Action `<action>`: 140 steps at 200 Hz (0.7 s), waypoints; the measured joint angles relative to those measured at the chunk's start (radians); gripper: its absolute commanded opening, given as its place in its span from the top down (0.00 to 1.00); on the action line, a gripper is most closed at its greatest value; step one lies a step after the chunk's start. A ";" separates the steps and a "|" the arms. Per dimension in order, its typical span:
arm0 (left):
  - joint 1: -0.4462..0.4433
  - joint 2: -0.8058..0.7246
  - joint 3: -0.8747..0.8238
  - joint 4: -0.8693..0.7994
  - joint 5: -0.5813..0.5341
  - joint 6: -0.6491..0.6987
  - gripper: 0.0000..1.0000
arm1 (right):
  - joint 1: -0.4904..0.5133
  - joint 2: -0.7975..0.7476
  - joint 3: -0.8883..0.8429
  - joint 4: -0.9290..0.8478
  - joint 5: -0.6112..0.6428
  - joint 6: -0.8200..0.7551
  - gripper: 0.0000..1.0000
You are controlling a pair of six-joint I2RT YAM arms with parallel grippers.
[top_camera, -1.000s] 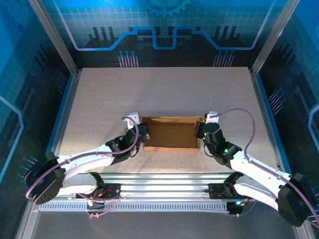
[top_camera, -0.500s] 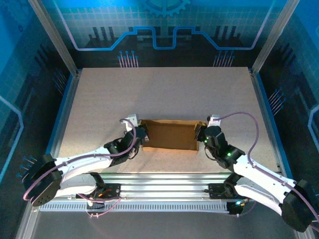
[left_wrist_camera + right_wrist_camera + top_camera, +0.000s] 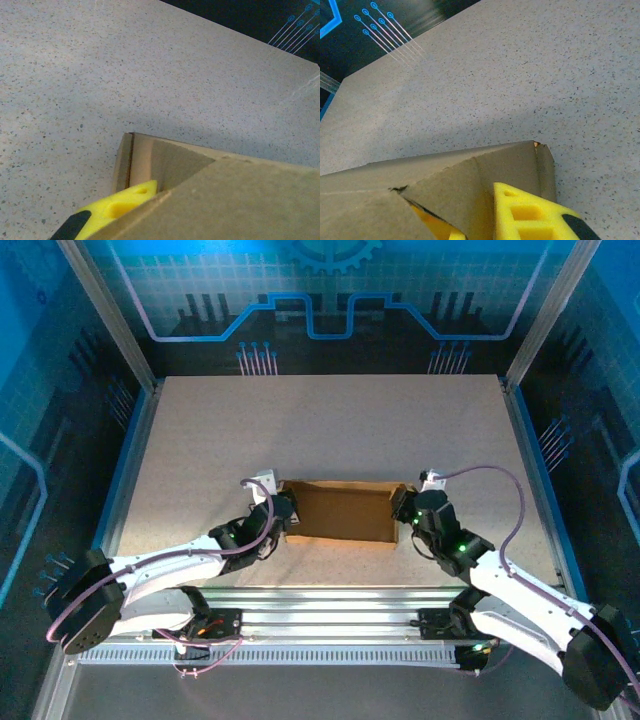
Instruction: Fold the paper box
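- Both arms have kept their height and shifted only slightly, and the paper box (image 3: pixel 342 512) has slid with them, a touch nearer the front edge of the table (image 3: pixel 330 420).
- The paper box, a shallow open brown tray, sits at the table's near middle, spanned end to end by the two grippers.
- The left gripper (image 3: pixel 284 512) meets the left end wall with its jaws closed almost to nothing, apparently pinching it. One yellow finger (image 3: pixel 125 204) lies against the cardboard.
- The right gripper (image 3: pixel 404 508) clamps the right end wall, with yellow fingers (image 3: pixel 530 217) on either side of it.
- Likely risk: if the arms pull unevenly, the thin walls could twist, crease or tear.
- Lesser risk: a wall could slip from its pinch, letting a folded flap spring open.
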 measured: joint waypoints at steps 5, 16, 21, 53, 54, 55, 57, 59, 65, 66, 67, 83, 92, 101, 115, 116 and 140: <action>-0.001 0.000 0.000 0.000 -0.002 0.000 0.86 | -0.004 -0.001 0.001 -0.002 -0.009 0.003 0.82; -0.002 0.000 0.000 0.000 -0.002 0.000 0.87 | -0.012 -0.003 0.002 -0.005 -0.020 0.008 0.82; -0.003 0.000 0.000 0.000 -0.002 0.000 0.87 | -0.015 -0.003 0.002 -0.006 -0.024 0.010 0.82; -0.004 0.000 0.000 -0.002 -0.002 0.000 0.87 | -0.043 -0.004 0.005 -0.008 -0.070 0.026 0.82; -0.004 0.000 0.000 -0.002 -0.002 0.000 0.87 | -0.044 -0.004 0.005 -0.008 -0.070 0.026 0.82; -0.004 0.000 0.000 -0.002 -0.002 0.000 0.87 | -0.044 -0.004 0.005 -0.008 -0.072 0.026 0.82; -0.004 0.000 0.000 -0.003 -0.002 0.000 0.87 | -0.045 -0.004 0.006 -0.008 -0.074 0.027 0.82; -0.004 0.000 0.000 -0.003 -0.002 0.000 0.87 | -0.047 -0.004 0.007 -0.009 -0.077 0.029 0.82; -0.004 0.000 0.000 -0.003 -0.002 0.000 0.86 | -0.051 -0.004 0.009 -0.012 -0.085 0.033 0.82; -0.004 0.000 0.000 -0.003 -0.002 0.000 0.86 | -0.053 -0.004 0.009 -0.012 -0.087 0.034 0.82; -0.004 0.000 0.000 -0.003 -0.002 0.000 0.87 | -0.053 -0.004 0.009 -0.013 -0.088 0.035 0.82; -0.004 0.000 0.000 -0.003 -0.002 0.000 0.87 | -0.069 -0.004 0.015 -0.022 -0.112 0.046 0.82; -0.005 0.000 0.000 -0.003 -0.002 0.000 0.86 | -0.077 -0.004 0.021 -0.031 -0.127 0.054 0.82; -0.005 0.000 0.000 -0.003 -0.002 0.000 0.87 | -0.086 -0.003 0.029 -0.043 -0.142 0.061 0.81; -0.006 0.000 0.000 -0.003 -0.002 0.000 0.87 | -0.095 0.000 0.048 -0.071 -0.155 0.068 0.81; -0.006 0.000 0.000 -0.003 -0.002 0.000 0.87 | -0.095 0.000 0.048 -0.073 -0.155 0.068 0.81; -0.007 0.000 0.000 -0.003 -0.002 0.000 0.87 | -0.098 0.012 0.070 -0.103 -0.162 0.077 0.81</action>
